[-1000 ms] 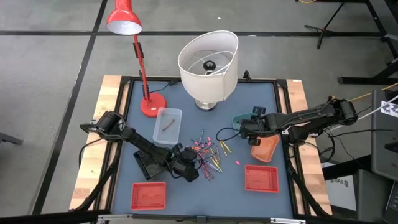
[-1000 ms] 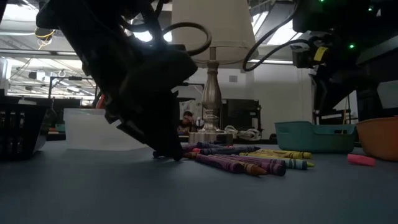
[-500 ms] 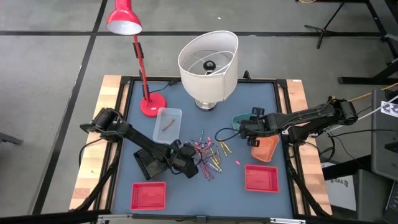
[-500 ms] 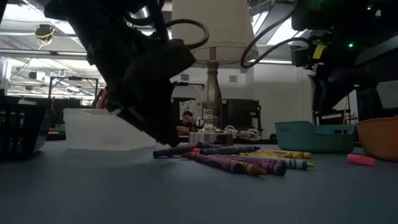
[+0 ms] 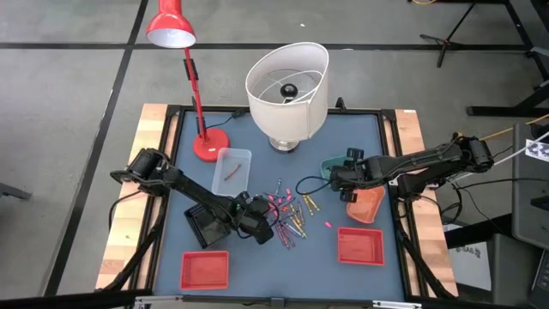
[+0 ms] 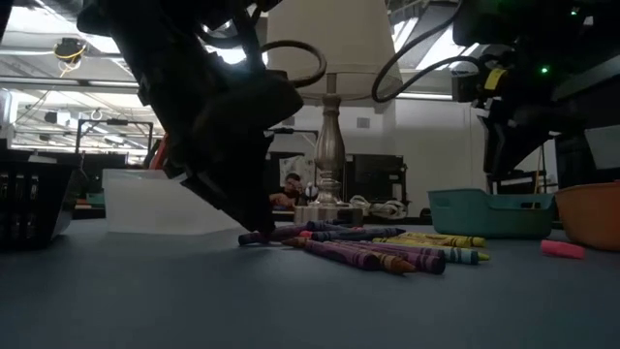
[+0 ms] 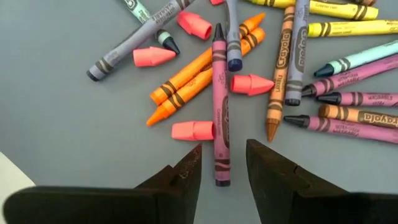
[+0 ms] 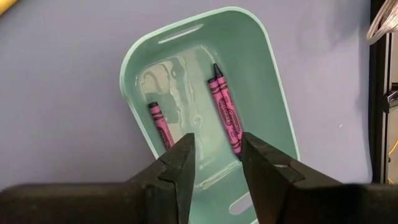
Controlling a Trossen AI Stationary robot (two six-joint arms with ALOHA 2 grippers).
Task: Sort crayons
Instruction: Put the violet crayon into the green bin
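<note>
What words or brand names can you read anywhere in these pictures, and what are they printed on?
"Crayola": on the wrapper of the tan crayon, running along its length.
"Crayola": on the wrapper of the orange-brown crayon at the edge of the pile.
Other crayon wrappers, such as the yellow crayon and the mauve crayon, carry print too small or blurred to read.
"Crayola": also on the magenta crayons in the teal tray.

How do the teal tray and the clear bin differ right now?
Colour: the teal tray is opaque green-blue; the clear bin is see-through.
Contents: the teal tray holds three magenta crayons; the clear bin shows one small dark stick.
Place: the teal tray sits right of the crayon pile, under the right gripper; the clear bin sits left of it, by the red lamp's base.
Both are open-topped and upright on the table.
</note>
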